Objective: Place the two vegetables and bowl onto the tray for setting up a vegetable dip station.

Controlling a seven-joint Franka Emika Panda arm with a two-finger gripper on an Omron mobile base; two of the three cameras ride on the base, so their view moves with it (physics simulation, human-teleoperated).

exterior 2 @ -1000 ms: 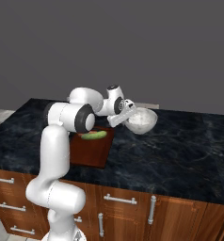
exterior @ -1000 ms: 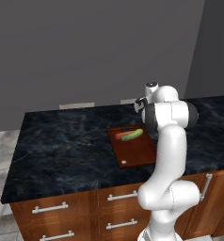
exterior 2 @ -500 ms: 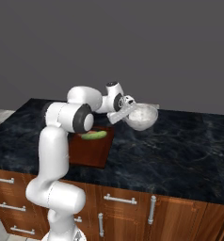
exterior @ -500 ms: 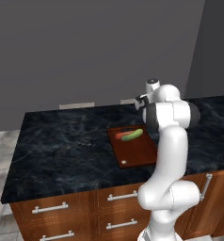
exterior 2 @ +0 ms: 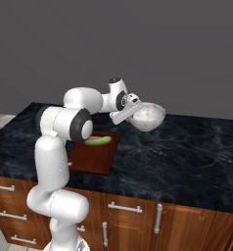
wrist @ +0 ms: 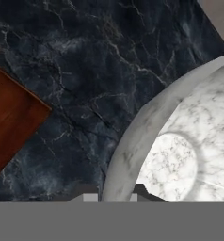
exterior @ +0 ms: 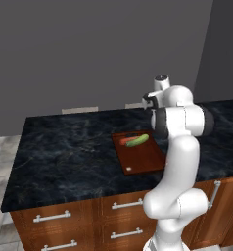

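White marbled bowl (exterior 2: 149,116) pinched by its rim in our claw (exterior 2: 132,111), lifted above the dark table (exterior 2: 187,152), cucumber (exterior: 137,140) and carrot (exterior: 127,140) lying together on the tray (exterior: 143,157).

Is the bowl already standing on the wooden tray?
No, the bowl is held in the air by the claw, above the dark counter and to the side of the tray.

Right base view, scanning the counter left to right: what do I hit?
Wooden tray → green cucumber piece lying on it → gripper shut on the rim of the marble bowl → marble bowl, held up above the dark counter.
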